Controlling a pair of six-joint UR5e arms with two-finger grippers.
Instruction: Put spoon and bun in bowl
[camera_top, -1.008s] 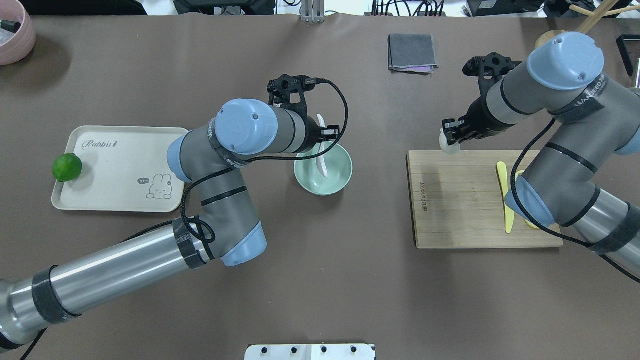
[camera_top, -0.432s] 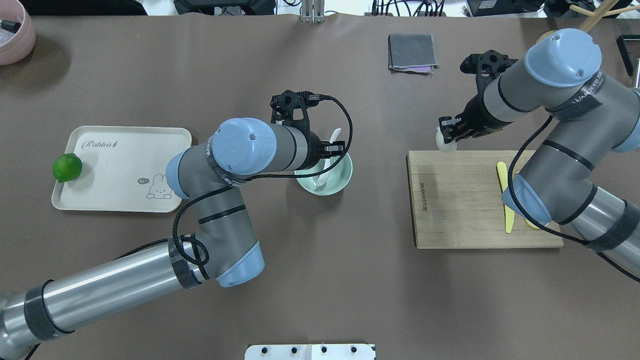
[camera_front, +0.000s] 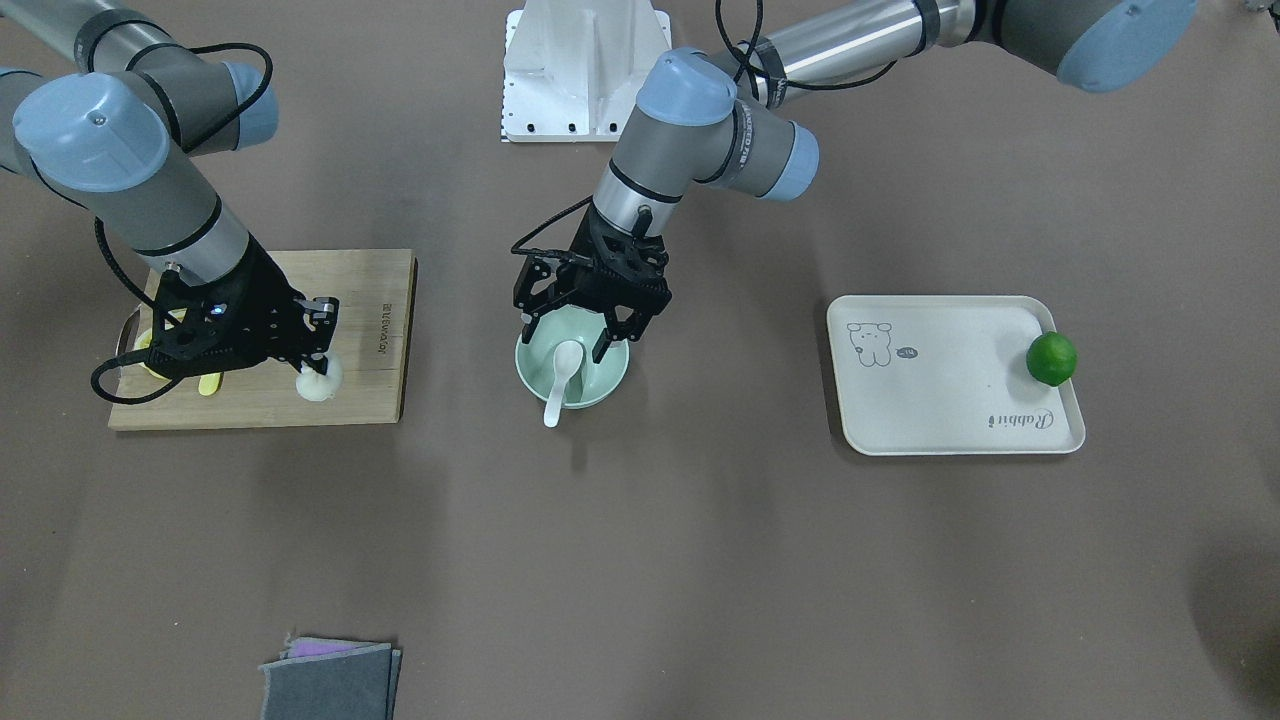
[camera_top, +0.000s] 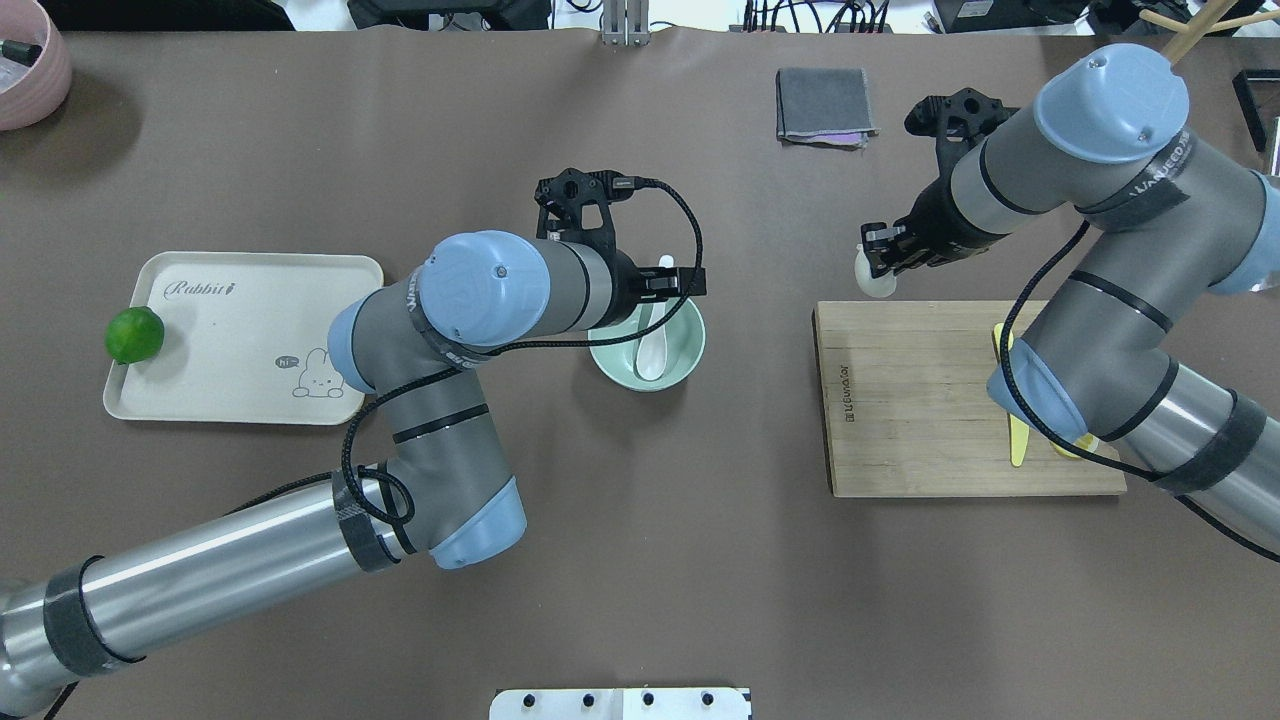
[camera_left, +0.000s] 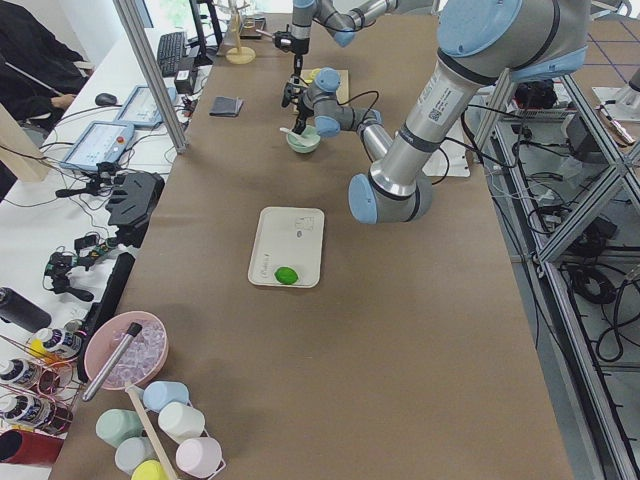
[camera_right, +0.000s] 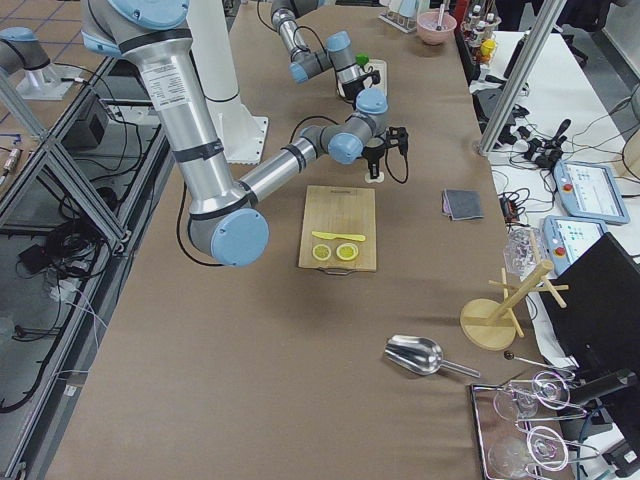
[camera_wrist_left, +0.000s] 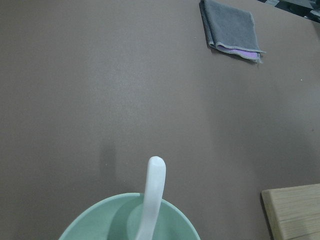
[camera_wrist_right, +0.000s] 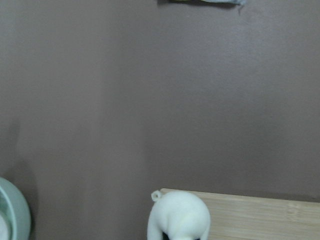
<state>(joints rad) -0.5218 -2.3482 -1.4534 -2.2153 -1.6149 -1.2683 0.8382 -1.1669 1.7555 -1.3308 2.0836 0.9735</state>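
Note:
The mint-green bowl (camera_top: 691, 358) stands mid-table. The white spoon (camera_top: 650, 350) lies in it, scoop down, with its handle leaning over the far rim. It shows the same way in the front view (camera_front: 560, 375) and the left wrist view (camera_wrist_left: 152, 200). My left gripper (camera_top: 672, 284) hovers just above the bowl (camera_front: 610, 377) with its jaws open and empty. My right gripper (camera_top: 882, 256) is shut on the white bun (camera_top: 874, 277) and holds it in the air over the far left corner of the cutting board (camera_top: 930, 400). The bun fills the bottom of the right wrist view (camera_wrist_right: 179, 217).
An off-white tray (camera_top: 250, 340) with a green lime (camera_top: 134, 335) lies left of the bowl. A yellow knife (camera_top: 1018, 445) lies on the board, partly under my right arm. A grey cloth (camera_top: 823, 105) lies at the far side, and a pink bowl (camera_top: 30, 75) sits at the far left corner.
My left gripper let go of the spoon, which tipped down and now rests in the bowl. My right gripper carried the bun a little farther and leftward, toward the bowl.

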